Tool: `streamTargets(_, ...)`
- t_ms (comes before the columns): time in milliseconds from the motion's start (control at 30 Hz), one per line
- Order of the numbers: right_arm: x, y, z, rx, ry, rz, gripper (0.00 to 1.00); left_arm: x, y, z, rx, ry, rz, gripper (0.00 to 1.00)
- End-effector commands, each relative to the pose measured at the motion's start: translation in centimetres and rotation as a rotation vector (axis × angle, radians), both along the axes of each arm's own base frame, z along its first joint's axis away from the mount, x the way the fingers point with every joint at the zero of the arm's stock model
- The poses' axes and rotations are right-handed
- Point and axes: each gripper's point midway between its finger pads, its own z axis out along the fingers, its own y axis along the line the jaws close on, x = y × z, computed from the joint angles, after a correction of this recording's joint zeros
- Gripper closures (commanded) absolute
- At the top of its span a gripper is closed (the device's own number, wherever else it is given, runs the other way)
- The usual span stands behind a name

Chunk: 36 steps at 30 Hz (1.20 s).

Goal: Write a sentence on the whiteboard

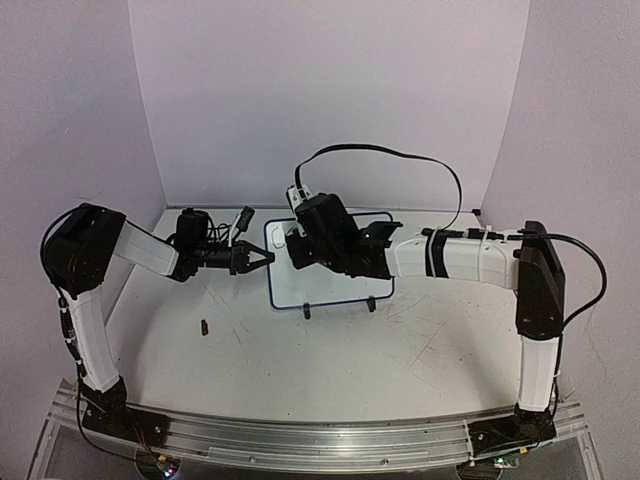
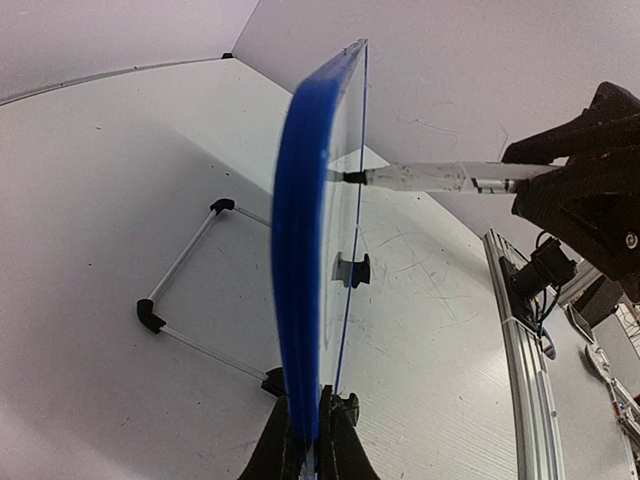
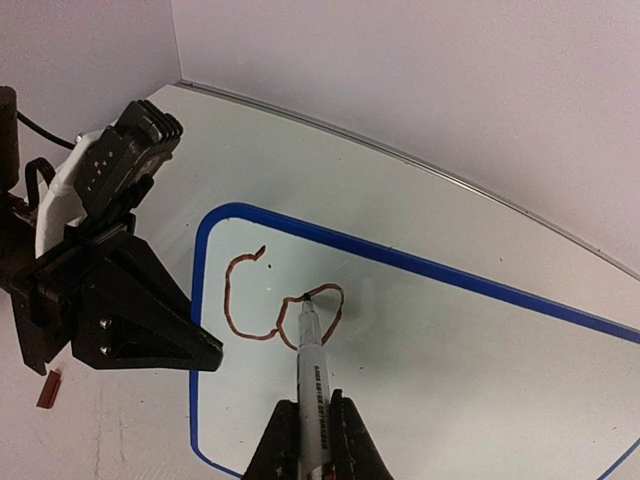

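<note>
The whiteboard [image 1: 325, 285] stands tilted on the table, white with a thin blue frame [image 3: 420, 262]. My left gripper [image 1: 262, 258] is shut on its left edge; the left wrist view shows the blue edge [image 2: 300, 250] pinched between the fingers of that gripper [image 2: 312, 415]. My right gripper [image 3: 312, 425] is shut on a marker [image 3: 312, 365], whose tip touches the board. Of the sentence [image 3: 270, 305], only a reddish-brown "C" and a nearly closed "o" show. In the top view the right gripper [image 1: 298, 250] hides only the "o".
A small red cap [image 1: 204, 326] lies on the table left of the board. Two black clip feet [image 1: 307, 311] sit at the board's near edge. A wire stand [image 2: 190, 290] props the board from behind. The back walls stand close behind it.
</note>
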Motion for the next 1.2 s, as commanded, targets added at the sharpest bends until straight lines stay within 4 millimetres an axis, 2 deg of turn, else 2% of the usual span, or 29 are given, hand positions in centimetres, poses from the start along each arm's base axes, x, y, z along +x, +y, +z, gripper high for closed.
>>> streamTargets(0, 0.5, 0.9, 0.8, 0.038, -0.008, 0.004, 1.0, 1.3, 0.6, 0.6, 0.03, -0.055, 0.069, 1.0)
streamTargets(133, 0.4, 1.0, 0.6, 0.036, 0.0, 0.012, 1.0, 1.3, 0.5, 0.7, 0.03, -0.057, 0.068, 1.0)
streamTargets(233, 0.2, 1.2, 1.1, 0.049, 0.003, 0.032, 1.0, 1.3, 0.6, 0.6, 0.031, -0.055, 0.069, 1.0)
streamTargets(333, -0.8, 1.2, 3.1, 0.087, -0.001, 0.07, 1.0, 1.4, 0.6, 0.5, 0.032, -0.052, 0.072, 1.0)
streamTargets(433, -1.5, 0.0, 4.6, 0.117, -0.024, 0.069, 1.0, 1.4, 0.5, 0.5, 0.032, -0.053, 0.07, 1.0)
streamTargets(700, -0.6, -2.3, 3.8, 0.1, -0.03, -0.009, 1.0, 1.3, 0.6, 0.5, 0.033, -0.054, 0.072, 1.0)
streamTargets(1167, 0.8, -1.9, 2.9, 0.073, -0.035, -0.034, 1.0, 1.4, 0.5, 0.5, 0.033, -0.054, 0.069, 1.0)
